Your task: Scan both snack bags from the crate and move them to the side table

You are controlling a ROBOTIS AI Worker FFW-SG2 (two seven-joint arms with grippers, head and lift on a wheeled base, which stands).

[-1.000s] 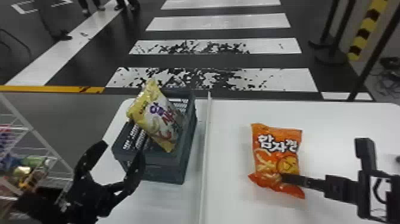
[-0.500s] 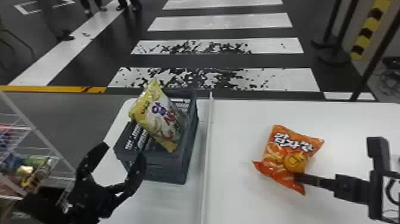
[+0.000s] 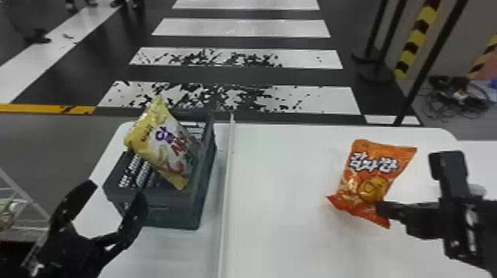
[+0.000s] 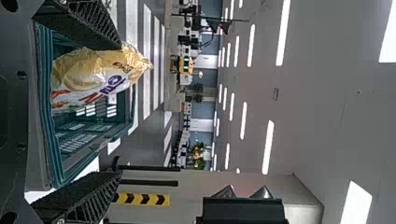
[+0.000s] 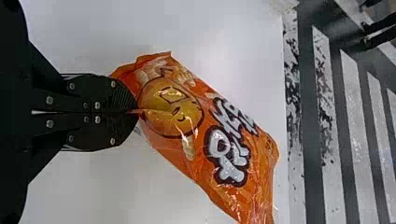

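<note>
"What's in the crate?"

"In your dark grey-green plastic crate (image 3: pixel 170 216), with its slatted walls, you have the yellow-and-white snack bag (image 3: pixel 175 149), tilted, its yellow end poking up above the rim. It covers part of the crate's floor, so you can't tell what lies under it."

"And the other bag?"

"You've got the glossy orange snack bag (image 3: pixel 369 177) pinched near one end in your right gripper (image 3: pixel 384 210), over the white table (image 3: pixel 281 244), right of the pale raised strip (image 3: pixel 226 185). It's lifted clear of the tabletop; the fingertips hide a bit of it."

"Left side?"

"Your left gripper (image 3: pixel 116 190) is spread and empty near the crate, one finger hiding a bit of its corner. The white wire rack (image 3: pixel 27 199) is cut off at the head view's edge, its contents blurred."
</note>
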